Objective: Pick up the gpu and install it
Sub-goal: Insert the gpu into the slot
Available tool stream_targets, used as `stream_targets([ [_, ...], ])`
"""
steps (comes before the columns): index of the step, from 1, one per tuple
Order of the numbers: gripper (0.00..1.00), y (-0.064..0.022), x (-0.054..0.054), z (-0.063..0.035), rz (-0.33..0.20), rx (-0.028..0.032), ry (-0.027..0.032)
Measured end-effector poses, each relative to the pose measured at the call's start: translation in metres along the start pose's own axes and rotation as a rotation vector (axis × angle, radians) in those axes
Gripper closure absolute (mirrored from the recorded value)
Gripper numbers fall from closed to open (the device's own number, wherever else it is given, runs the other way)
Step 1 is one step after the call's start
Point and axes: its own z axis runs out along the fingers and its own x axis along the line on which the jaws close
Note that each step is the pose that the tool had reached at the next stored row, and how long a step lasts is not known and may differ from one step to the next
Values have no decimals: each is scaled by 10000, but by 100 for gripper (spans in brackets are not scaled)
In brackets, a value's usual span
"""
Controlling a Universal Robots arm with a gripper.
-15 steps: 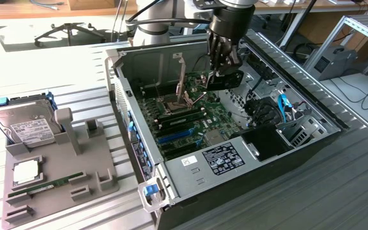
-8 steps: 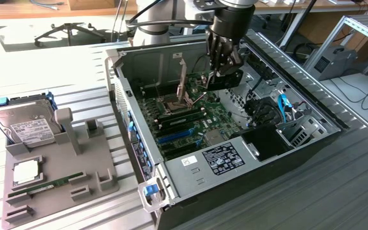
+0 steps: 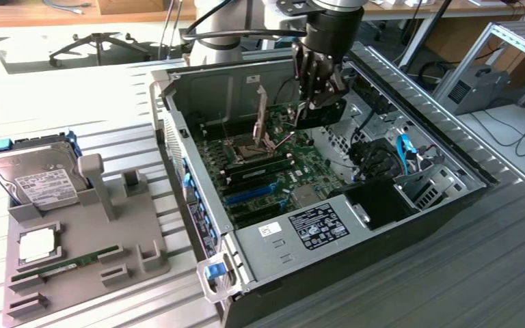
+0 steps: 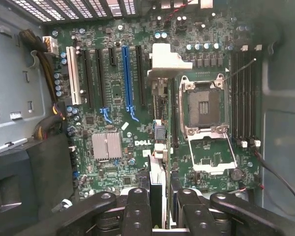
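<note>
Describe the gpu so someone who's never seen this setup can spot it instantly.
Find the open PC case mid-frame in the exterior view. The gripper reaches down into it, above the green motherboard; the gpu is the flat dark card pinched in its jaws. Unlike the hard drive and RAM stick on the gray holder, it hangs inside the case.

Case (image 3: 210, 92): bare grey sheet metal, matt and smooth.
Motherboard (image 4: 113, 98): green lacquered board, slightly glossy, with a finned bright-metal heatsink (image 4: 106, 146).
Hard drive (image 3: 39, 179): silver metal with a white paper label.
Holder (image 3: 89, 263): matt grey plastic.
Desk (image 3: 481, 273): ribbed grey metal.
Pincer (image 3: 320, 102): black, satin finish.
gpu (image 3: 322, 115): dark matt card.
</note>
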Motion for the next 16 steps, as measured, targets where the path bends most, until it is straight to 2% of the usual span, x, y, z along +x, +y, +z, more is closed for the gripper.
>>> stream_targets([
  [8,74,0,0,0,-569,15,5],
  [14,74,0,0,0,-792,20,-1],
  [15,74,0,0,0,-765,20,-7],
  [16,74,0,1,0,-702,17,-91],
])
